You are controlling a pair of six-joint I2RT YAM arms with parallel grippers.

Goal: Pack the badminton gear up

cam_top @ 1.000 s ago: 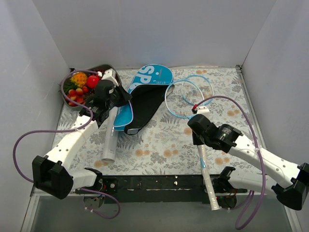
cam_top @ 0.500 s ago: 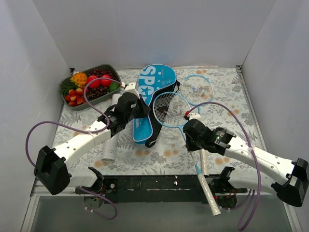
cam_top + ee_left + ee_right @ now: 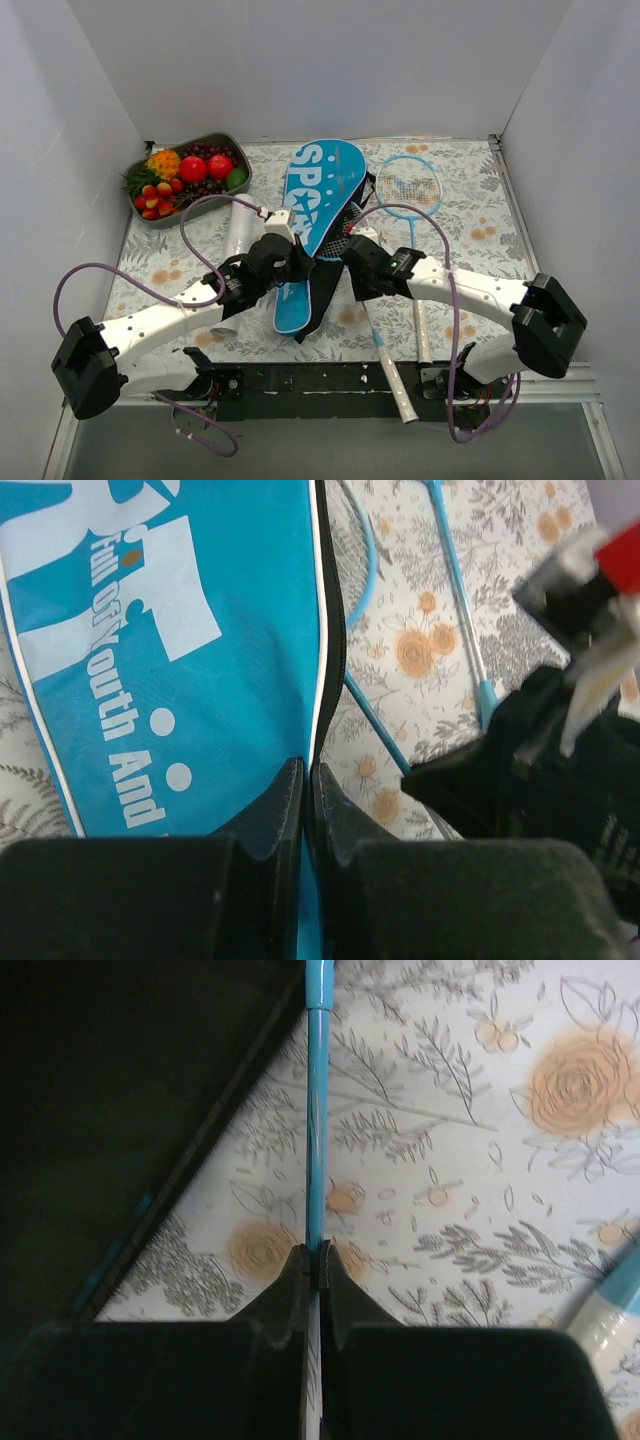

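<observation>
The blue SPORT bag (image 3: pixel 318 190) lies in the middle of the table, its black inside (image 3: pixel 120 1080) open along the right edge. My left gripper (image 3: pixel 303 262) is shut on the bag's upper flap edge (image 3: pixel 318 680). My right gripper (image 3: pixel 355 285) is shut on the blue shaft (image 3: pixel 316 1110) of one racket; the racket's head (image 3: pixel 344 232) lies in the bag's opening and its handle (image 3: pixel 390 385) points at the near edge. The second racket (image 3: pixel 410 185) lies flat to the right. The white shuttlecock tube (image 3: pixel 238 232) lies left of the bag, partly behind my left arm.
A grey tray (image 3: pixel 212 142) of colourful fruit stands at the far left corner. White walls close in the table on three sides. The second racket's handle (image 3: pixel 612 1305) lies just right of my right gripper. A black rail (image 3: pixel 320 380) runs along the near edge.
Both grippers moved toward the near middle. The left one dragged the bag a little toward the near edge and left the tube behind. The right one slid its racket left, head into the bag's opening.
</observation>
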